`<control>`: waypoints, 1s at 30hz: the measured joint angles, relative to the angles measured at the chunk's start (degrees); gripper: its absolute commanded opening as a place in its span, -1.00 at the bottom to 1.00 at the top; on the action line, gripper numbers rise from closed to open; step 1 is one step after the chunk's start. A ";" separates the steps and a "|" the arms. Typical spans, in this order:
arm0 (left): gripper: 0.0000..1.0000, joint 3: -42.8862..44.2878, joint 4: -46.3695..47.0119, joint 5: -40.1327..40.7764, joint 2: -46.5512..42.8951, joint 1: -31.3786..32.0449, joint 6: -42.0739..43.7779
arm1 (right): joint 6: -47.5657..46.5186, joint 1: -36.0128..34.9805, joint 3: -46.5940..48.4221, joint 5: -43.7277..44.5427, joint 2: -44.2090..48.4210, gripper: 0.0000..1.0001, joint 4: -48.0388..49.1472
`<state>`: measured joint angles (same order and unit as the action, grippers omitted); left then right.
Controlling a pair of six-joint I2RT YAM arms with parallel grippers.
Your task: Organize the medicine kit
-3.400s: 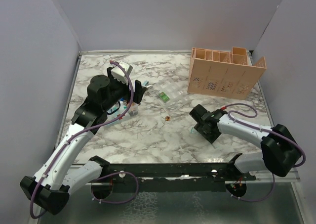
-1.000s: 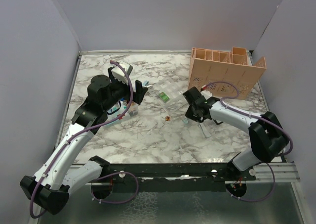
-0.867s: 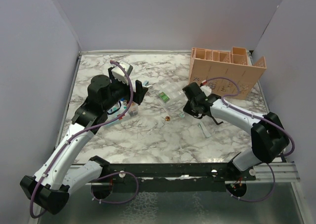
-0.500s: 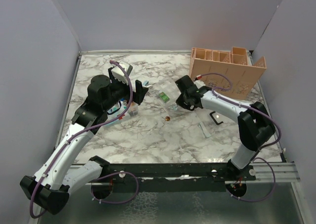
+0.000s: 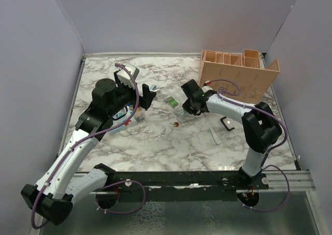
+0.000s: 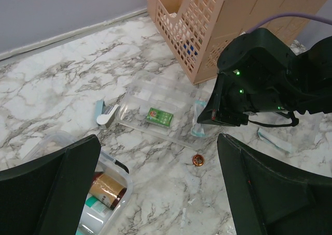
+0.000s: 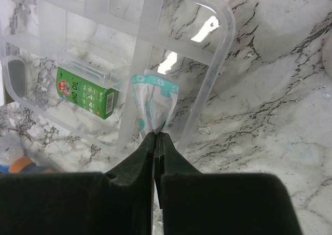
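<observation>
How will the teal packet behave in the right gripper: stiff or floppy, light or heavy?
Probably floppy: the teal packet looks creased where the right gripper pinches its end. Likely light: that small pinch at one edge seems enough to hold it over the clear tray. Its glossy film may slip under a jerk.

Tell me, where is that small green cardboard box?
The green cardboard box lies mid-table in the top view, in the clear plastic tray, just left of the teal-and-white packet pinched by the right gripper.
</observation>
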<state>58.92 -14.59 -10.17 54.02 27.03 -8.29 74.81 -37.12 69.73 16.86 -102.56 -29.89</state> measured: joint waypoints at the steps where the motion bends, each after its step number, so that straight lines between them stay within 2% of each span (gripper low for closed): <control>1: 0.98 0.00 0.00 0.00 0.00 0.00 0.00 | 0.24 0.00 0.17 0.00 -0.48 -0.84 -0.02; 7: 0.98 0.00 0.02 -0.02 0.00 0.00 0.02 | 1.51 -0.04 0.28 -0.04 -0.94 -0.54 0.04; 11: 0.98 0.00 0.02 -0.07 0.00 0.00 0.02 | 1.68 -0.04 0.46 -0.28 -1.31 -0.41 0.04; 22: 0.98 0.00 0.02 -0.15 0.04 0.00 0.02 | -1.81 -0.04 0.57 -0.85 -0.26 -0.39 -0.02; 30: 0.98 0.04 0.42 -1.01 0.85 0.00 0.00 | -7.58 -0.04 -5.97 0.87 10.14 -0.36 -0.50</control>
<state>58.96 -14.17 -11.18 54.87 27.03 -8.29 67.22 -37.17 63.77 17.74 -92.42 -30.39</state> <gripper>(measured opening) 0.992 0.307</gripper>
